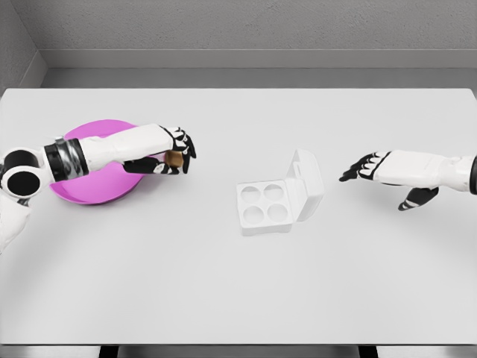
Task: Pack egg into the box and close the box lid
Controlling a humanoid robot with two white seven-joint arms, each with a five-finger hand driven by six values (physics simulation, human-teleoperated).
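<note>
A white egg box lies at the middle of the table, its four round cups bare and its lid standing open on the right side. My left hand hovers just past the right rim of the pink plate, fingers curled around a brown egg. The egg is well left of the box. My right hand floats to the right of the lid, fingers stretched toward it and holding nothing, with a gap between them and the lid.
The white table spans the whole view, with grey walls behind its far edge. The pink plate sits at the left, partly hidden under my left forearm.
</note>
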